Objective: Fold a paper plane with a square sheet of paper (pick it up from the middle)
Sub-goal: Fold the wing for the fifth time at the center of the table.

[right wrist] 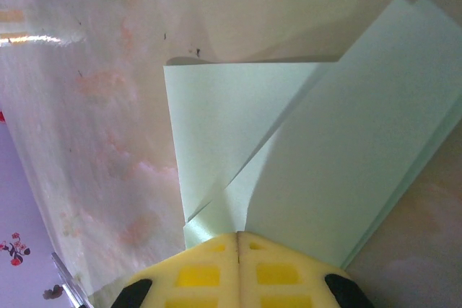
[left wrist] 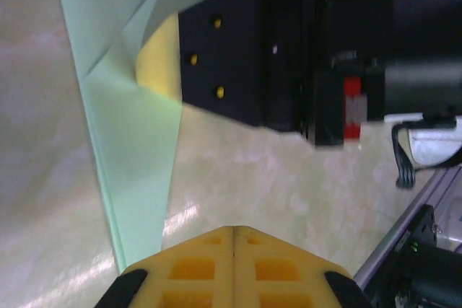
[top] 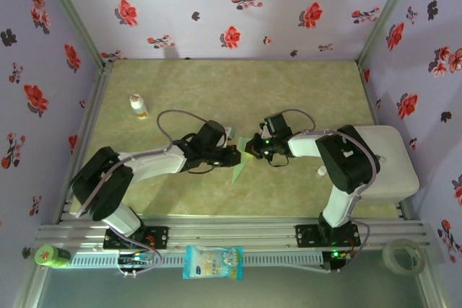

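Note:
The square sheet of paper (top: 241,169) is pale mint green and lies partly folded on the table between the two arms, narrowing to a point toward the near edge. In the right wrist view its folded flaps (right wrist: 325,142) overlap, one raised a little. My right gripper (right wrist: 237,234) is shut, and its yellow fingertips rest on top of the paper at the fold. My left gripper (left wrist: 233,229) is also shut with nothing between its jaws, just right of the paper's long edge (left wrist: 137,135). The right gripper's yellow tip (left wrist: 160,63) touches the paper in the left wrist view.
A small white bottle (top: 137,106) stands at the back left. A white-and-blue packet (top: 213,261), a green object (top: 50,255) and a tape roll (top: 403,254) lie by the front rail. A white block (top: 393,160) sits at the right. Floral walls enclose the table.

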